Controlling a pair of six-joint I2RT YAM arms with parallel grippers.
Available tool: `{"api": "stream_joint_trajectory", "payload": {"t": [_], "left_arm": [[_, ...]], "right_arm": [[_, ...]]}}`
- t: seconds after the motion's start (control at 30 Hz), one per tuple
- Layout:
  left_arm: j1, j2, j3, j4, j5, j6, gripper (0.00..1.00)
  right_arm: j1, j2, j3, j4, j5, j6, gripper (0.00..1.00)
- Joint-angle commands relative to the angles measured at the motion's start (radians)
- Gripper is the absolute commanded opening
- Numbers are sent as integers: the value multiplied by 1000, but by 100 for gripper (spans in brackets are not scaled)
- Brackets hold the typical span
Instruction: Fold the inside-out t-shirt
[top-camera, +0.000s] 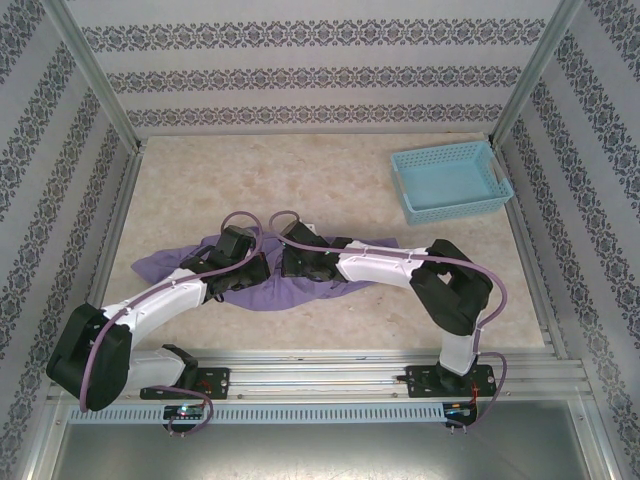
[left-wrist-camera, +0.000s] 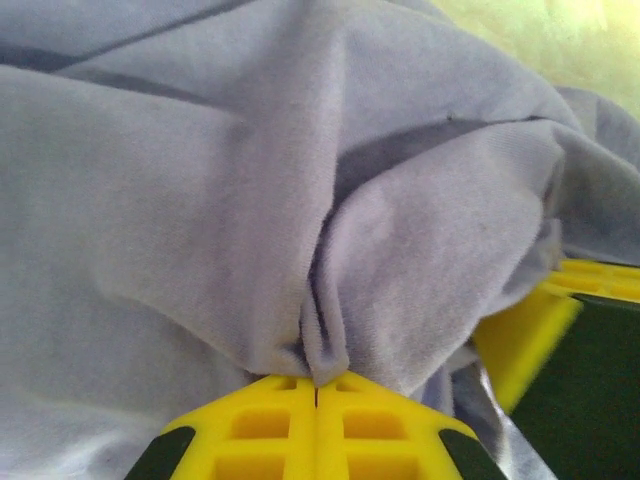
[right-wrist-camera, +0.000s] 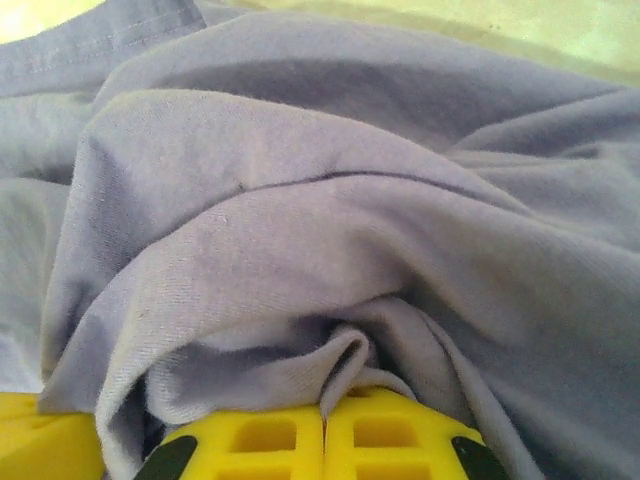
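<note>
The inside-out t-shirt (top-camera: 285, 290) lies crumpled in a lavender heap at the middle of the table, one end trailing left. Both grippers sit low on it, close together. My left gripper (top-camera: 252, 272) is shut, and in the left wrist view its yellow jaws (left-wrist-camera: 317, 385) pinch a small fold of the t-shirt (left-wrist-camera: 200, 200). Just to its right, my right gripper (top-camera: 297, 263) is also shut, and in the right wrist view it (right-wrist-camera: 323, 408) nips a thin fold of the t-shirt (right-wrist-camera: 330, 230). Cloth hides the fingertips of both.
A light blue lattice basket (top-camera: 450, 180) stands at the back right of the beige table (top-camera: 250, 180). Patterned walls and metal posts close in three sides. A metal rail (top-camera: 320, 375) runs along the near edge by the arm bases.
</note>
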Motion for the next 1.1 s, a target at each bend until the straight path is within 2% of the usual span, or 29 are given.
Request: {"api": "stream_joint_trajectory", "payload": {"t": [0.0,0.13,0.27,0.37,0.5,0.6,0.7,0.77,0.9,1.07], "left_arm": [[15,32,66,-61,-52,50,3],[105,81,113,-75,13,97,3],[112,146,179,-104,9,134,5],[99,178,206,-135,-1,127,13],[-42,126,250,-249,-150,143,38],[-151,19,230,-291,-240,89,48],[-238,-104,183,-286,-280,15,50],[-278,-127,155,-255,-251,-14,51],[-321,-47,161,-236,-239,-26,53],[-321,58,152,-162,-247,-65,53]], "right_arm": [[7,-123,-34,-14,-42,-57,0],[18,-278,-119,-8,-132,-98,0],[18,-418,-236,40,-173,-89,0],[9,-485,-304,80,-151,-74,0],[-19,-520,-361,163,-175,-33,0],[-18,-525,-358,194,-183,-44,0],[-13,-535,-366,216,-176,-56,0],[-11,-539,-376,228,-174,-57,0],[11,-542,-388,241,-175,-63,0],[45,-577,-419,267,-137,-65,0]]}}
